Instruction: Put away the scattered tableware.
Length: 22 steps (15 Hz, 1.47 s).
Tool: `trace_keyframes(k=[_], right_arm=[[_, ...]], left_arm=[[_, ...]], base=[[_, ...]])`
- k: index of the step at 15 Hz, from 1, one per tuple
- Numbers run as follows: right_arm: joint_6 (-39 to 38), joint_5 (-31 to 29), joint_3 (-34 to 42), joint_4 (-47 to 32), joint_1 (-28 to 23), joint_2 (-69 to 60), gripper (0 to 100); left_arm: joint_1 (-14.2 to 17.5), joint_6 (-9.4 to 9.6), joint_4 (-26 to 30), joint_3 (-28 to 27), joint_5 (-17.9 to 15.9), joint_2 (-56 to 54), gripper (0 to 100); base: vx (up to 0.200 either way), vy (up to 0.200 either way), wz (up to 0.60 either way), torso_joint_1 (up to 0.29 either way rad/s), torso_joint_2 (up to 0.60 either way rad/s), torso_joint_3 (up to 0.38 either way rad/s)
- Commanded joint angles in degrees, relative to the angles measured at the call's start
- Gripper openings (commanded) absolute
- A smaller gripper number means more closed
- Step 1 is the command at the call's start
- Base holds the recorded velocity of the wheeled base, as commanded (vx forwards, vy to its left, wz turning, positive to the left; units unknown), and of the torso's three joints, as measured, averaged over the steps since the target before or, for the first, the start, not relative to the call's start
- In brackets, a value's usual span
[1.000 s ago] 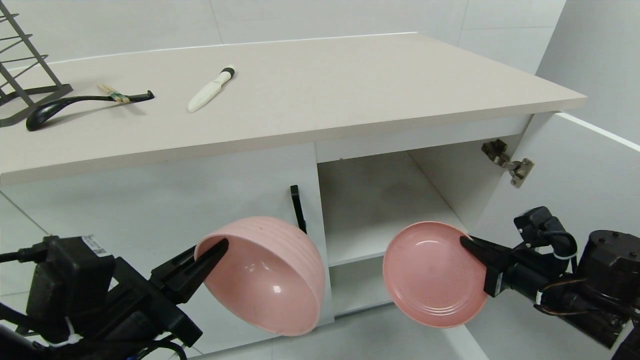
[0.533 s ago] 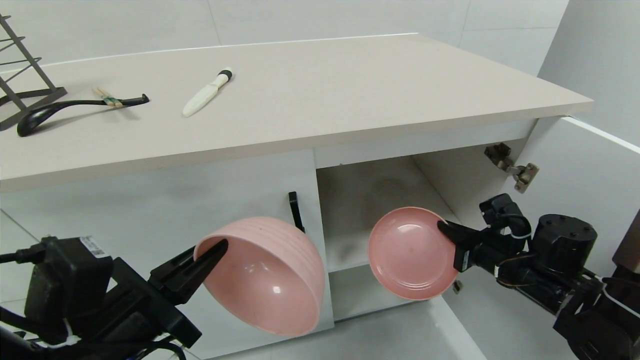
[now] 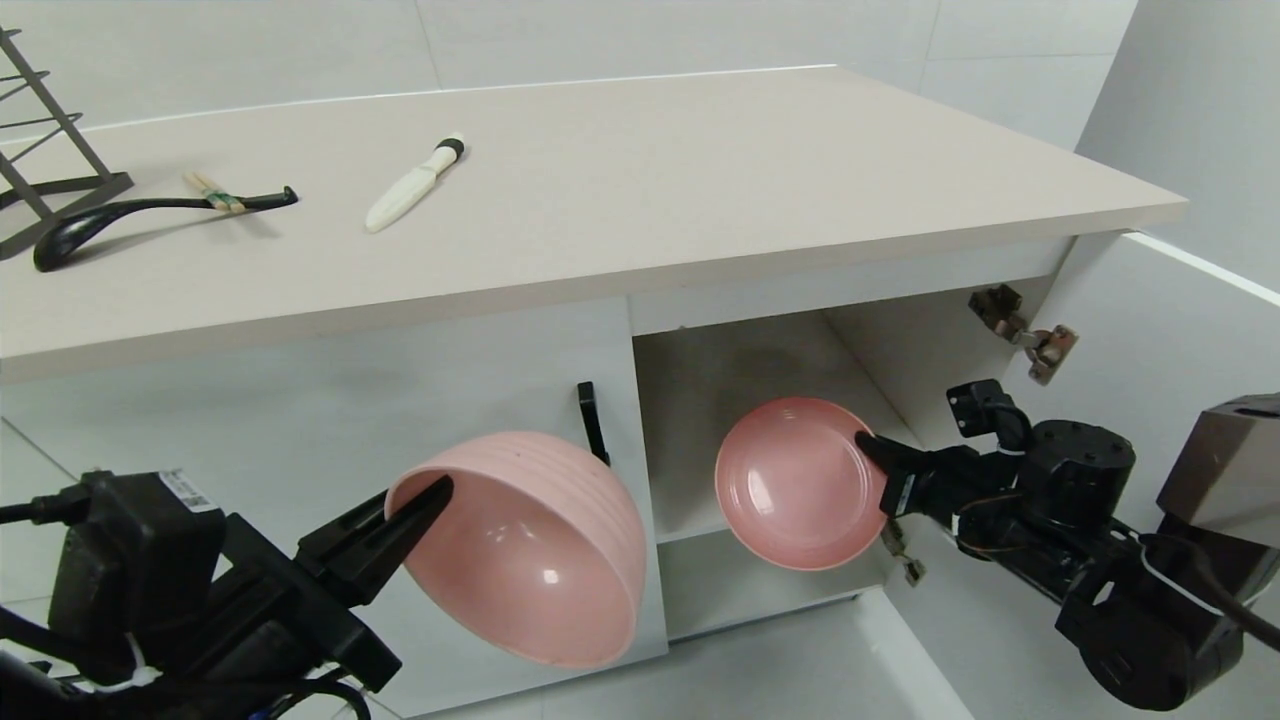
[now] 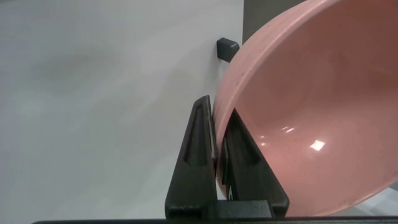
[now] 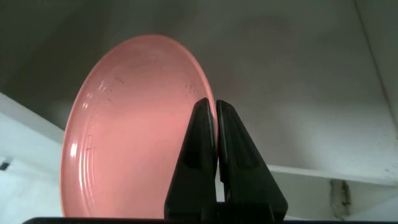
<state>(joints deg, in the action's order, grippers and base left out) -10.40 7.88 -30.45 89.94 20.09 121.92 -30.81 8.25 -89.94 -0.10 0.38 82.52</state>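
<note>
— Grip on the right side: what does the right gripper point(image 3: 868, 445) have?

— The pink plate point(image 3: 790, 485), taken by its rim. The two black fingers are drawn almost together, with only the thickness of the plate's edge between them, one on the face and one on the back.

— How does the plate lie from the fingertips?

— It stands on edge with its face turned toward the robot. Its body spreads away from the fingertips toward the robot's left. It hangs in the mouth of the open cabinet compartment point(image 3: 760, 360), in front of the shelf point(image 3: 690, 500). I cannot tell whether its lower edge touches the shelf. The open door point(image 3: 1150, 330) stands just beside the right arm.

— And the left?

— The left gripper point(image 3: 430, 495) is closed on the rim of the pink bowl point(image 3: 540, 560), one finger inside the wall and one outside. The gap is no wider than the wall itself. The bowl is tipped over, with its ribbed outside uppermost and its hollow facing down and toward the robot. From the fingertips it extends to the robot's right.

— Where is that in the room?

— It is held in the air before the closed cabinet door point(image 3: 350, 400), near the black handle point(image 3: 592, 420). Bowl and plate are apart.

— Anything on the counter point(image 3: 700, 200)?

— A white knife point(image 3: 415, 185) lies there, with a black ladle point(image 3: 150, 212) farther left. A pair of chopsticks point(image 3: 212, 190) crosses the ladle's handle, and a dark wire rack point(image 3: 50, 150) stands beside it.
</note>
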Motion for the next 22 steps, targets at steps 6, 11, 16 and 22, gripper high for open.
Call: trace_keyframes(k=[6, 11, 16, 22], right_arm=[[-1.55, -0.05, -10.42, 0.06, -0.23, 8.42, 0], [-4.28, -0.76, -19.29, 0.06, -0.58, 15.45, 0], [-5.51, -2.07, -27.29, 0.06, -0.58, 19.85, 0], [-5.16, -3.66, -31.07, 0.06, -0.58, 23.01, 0]], left_arm=[[0.04, 0.01, -0.06, 0.01, -0.03, 0.01, 0], [0.04, -0.08, -0.06, 0.01, 0.06, 0.36, 0], [0.04, -0.08, -0.06, 0.01, 0.06, 0.01, 0], [0.04, -0.08, -0.06, 0.01, 0.06, -0.25, 0]], base=[[0.0, 0.0, 0.0, 0.0, 0.0, 0.0], [0.0, 0.0, 0.0, 0.0, 0.0, 0.0], [0.0, 0.0, 0.0, 0.0, 0.0, 0.0], [0.0, 0.0, 0.0, 0.0, 0.0, 0.0]])
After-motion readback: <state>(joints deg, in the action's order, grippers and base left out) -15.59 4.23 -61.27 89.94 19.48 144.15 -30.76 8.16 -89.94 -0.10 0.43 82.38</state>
